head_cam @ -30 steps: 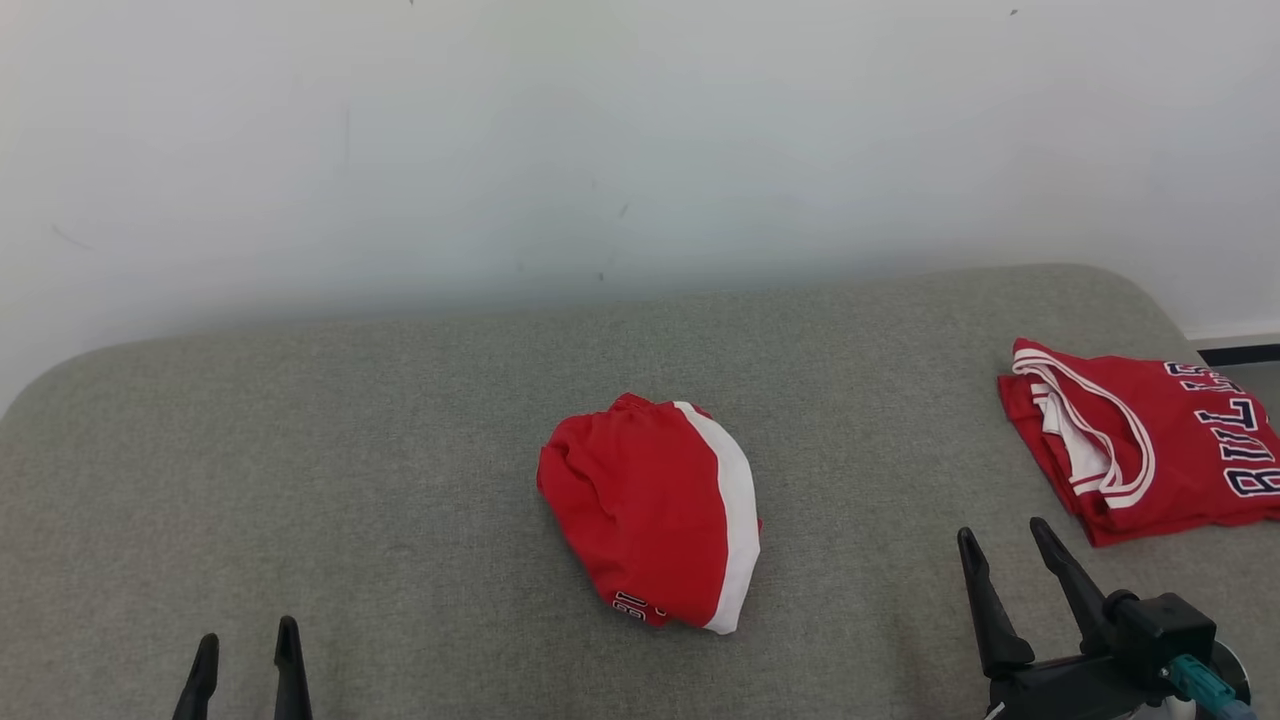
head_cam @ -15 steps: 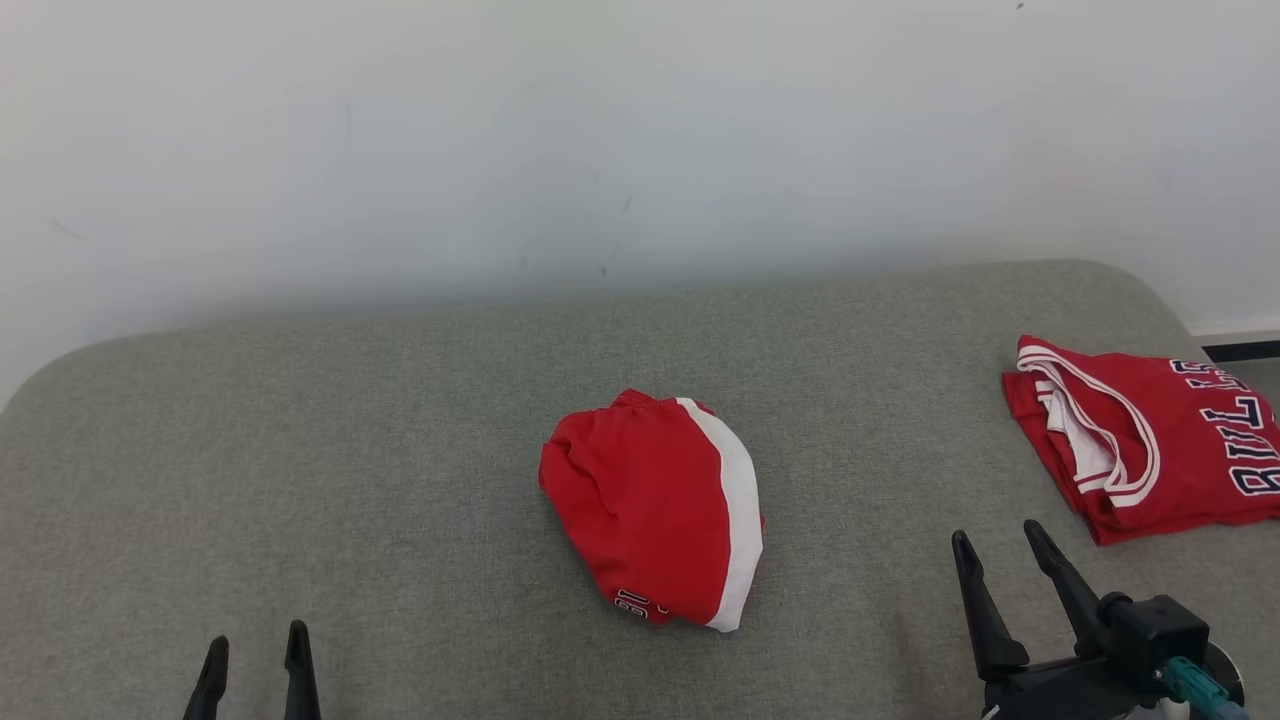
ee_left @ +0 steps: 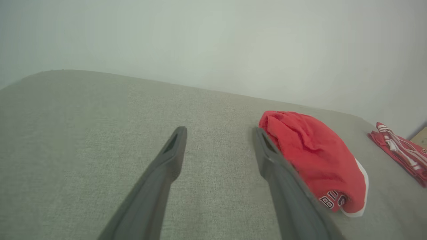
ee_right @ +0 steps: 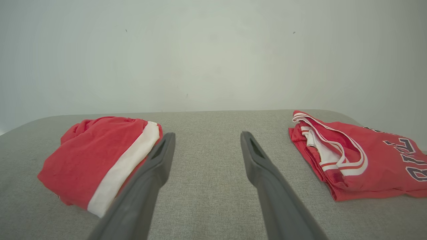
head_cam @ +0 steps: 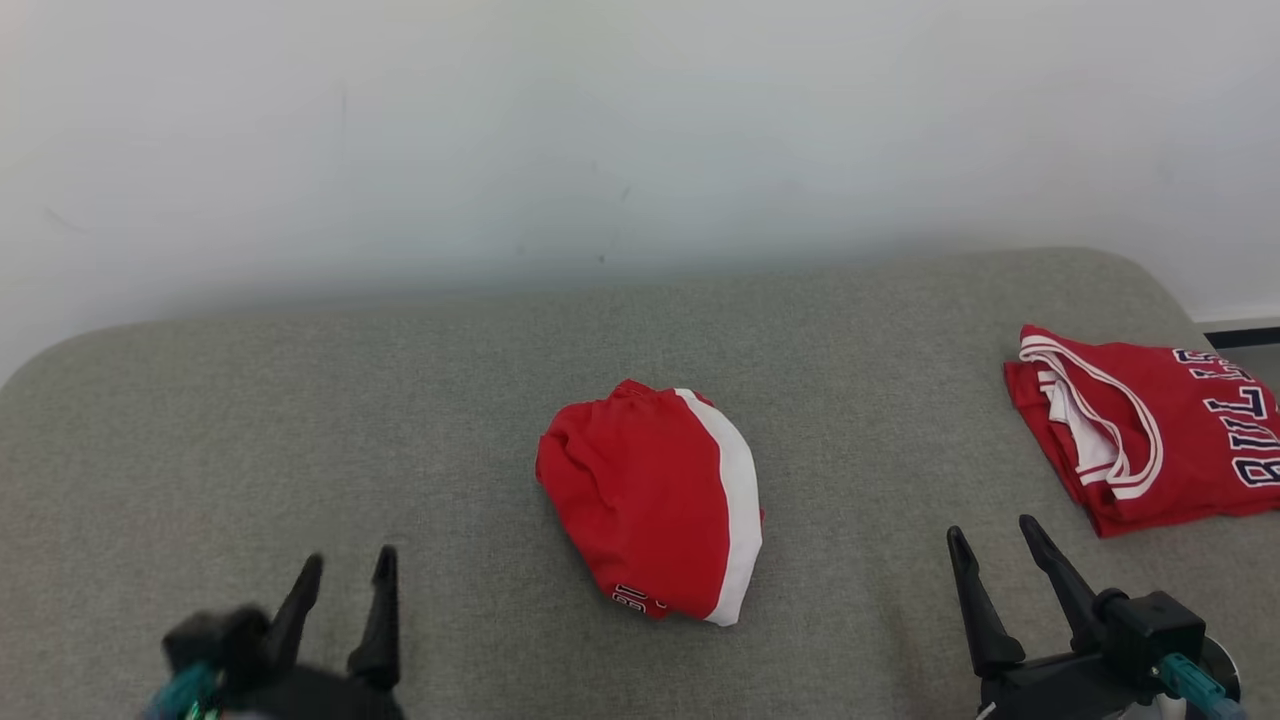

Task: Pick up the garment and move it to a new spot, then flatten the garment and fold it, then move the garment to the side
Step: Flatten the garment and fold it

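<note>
Your crumpled red fabric garment with a white side stripe (head_cam: 640,500) lies bunched up near the middle of the grey-green cloth-covered tabletop (head_cam: 300,400). Your left tool (head_cam: 348,562) sits at the near left, apart from the garment, with its two dark fingers spread wide and nothing between them. Your right tool (head_cam: 992,530) is at the near right, also wide and empty. It points at the bare cloth between the garment and a folded red jersey with white trim and dark lettering (head_cam: 1150,440), which lies by the right edge.
</note>
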Tool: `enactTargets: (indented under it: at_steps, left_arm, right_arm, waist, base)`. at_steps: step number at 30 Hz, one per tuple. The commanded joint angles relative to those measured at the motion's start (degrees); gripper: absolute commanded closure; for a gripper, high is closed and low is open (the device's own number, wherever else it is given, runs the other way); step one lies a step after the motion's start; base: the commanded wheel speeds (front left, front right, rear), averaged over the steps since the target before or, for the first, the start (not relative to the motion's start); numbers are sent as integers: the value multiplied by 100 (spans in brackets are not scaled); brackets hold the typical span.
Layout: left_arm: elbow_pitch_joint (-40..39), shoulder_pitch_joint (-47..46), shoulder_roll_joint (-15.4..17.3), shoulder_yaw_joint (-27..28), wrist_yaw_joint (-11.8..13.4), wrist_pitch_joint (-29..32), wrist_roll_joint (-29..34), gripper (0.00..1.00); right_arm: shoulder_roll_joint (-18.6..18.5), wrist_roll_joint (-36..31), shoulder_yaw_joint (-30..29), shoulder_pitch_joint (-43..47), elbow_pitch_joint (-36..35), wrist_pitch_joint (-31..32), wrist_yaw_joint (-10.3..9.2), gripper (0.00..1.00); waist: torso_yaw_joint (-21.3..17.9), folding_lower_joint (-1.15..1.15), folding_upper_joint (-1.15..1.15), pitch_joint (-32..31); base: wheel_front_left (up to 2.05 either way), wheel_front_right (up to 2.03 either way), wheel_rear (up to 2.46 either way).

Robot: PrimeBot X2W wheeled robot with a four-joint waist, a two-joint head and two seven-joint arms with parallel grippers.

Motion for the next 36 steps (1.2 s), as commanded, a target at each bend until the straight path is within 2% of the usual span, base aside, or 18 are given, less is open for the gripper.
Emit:
enactTargets:
  at_steps: [1,4,5,13,18,24,30,36]
  left_arm:
    - [196,-383,11,-89,-11,314,-28,0]
    - [627,-1123,32,-287,14,964,11,0]
    - [627,-1123,32,-287,14,964,11,0]
    - [1823,-3126,54,-565,79,2434,-63,0]
    - [2371,-4061,210,-783,42,3001,90,0]
    - [2966,-4681,386,-995,85,3606,249,0]
    - [3371,-4960,350,-1105,191,4209,254,0]
    - [3525,-5059,423,-1425,426,4540,615,0]
  right_arm:
    - [-29,-20,44,-83,-25,7,-14,0]
    - [3,-40,181,-175,-81,23,-14,0]
    - [3,-40,181,-175,-81,23,-14,0]
    - [68,11,677,-585,-283,69,-14,0]
    - [96,51,962,-858,-317,42,-15,0]
    - [114,100,1086,-1031,-296,-12,-15,0]
    - [117,90,1016,-995,-283,-50,-15,0]
    - [151,36,1007,-953,-275,-67,-15,0]
  waist:
    - [-85,0,0,87]
    - [-268,0,0,218]
    - [-268,0,0,218]
    - [-1051,0,0,876]
    - [-1654,0,0,1320]
    - [-2261,0,0,1703]
    - [-2463,0,0,1864]
    - [-2464,0,0,1825]
  base:
    - [0,0,0]
    - [0,0,0]
    - [0,0,0]
    - [0,0,0]
    - [0,0,0]
    - [0,0,0]
    - [0,0,0]
    - [0,0,0]
